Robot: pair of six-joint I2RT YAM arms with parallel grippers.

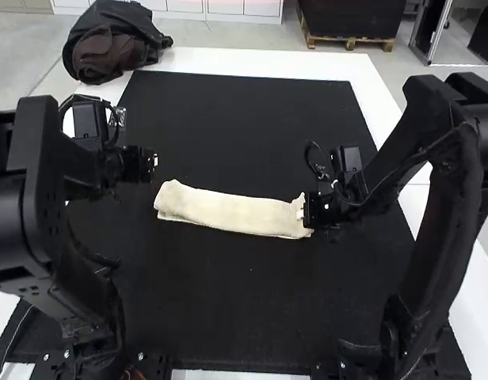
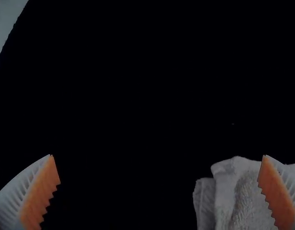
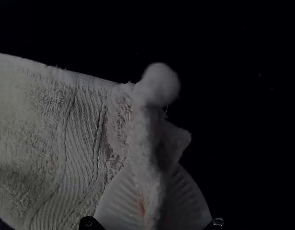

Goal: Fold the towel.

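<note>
The cream towel [image 1: 228, 211] lies as a long narrow folded strip across the middle of the black mat. At its right end my right gripper [image 1: 306, 210] holds a raised pinch of cloth. In the right wrist view the right gripper [image 3: 150, 206] is shut on that end of the towel [image 3: 37, 124], near a ribbed band. My left gripper [image 1: 154, 161] is just beyond and beside the strip's left end. The left wrist view has the left gripper [image 2: 158, 155] wide open, with the towel's layered end [image 2: 238, 191] beside and partly behind one finger.
The black mat [image 1: 244, 111] covers most of the white table [image 1: 252, 60]. A dark bag or garment [image 1: 113, 43] is heaped at the far left corner. Both arms stand along the near side.
</note>
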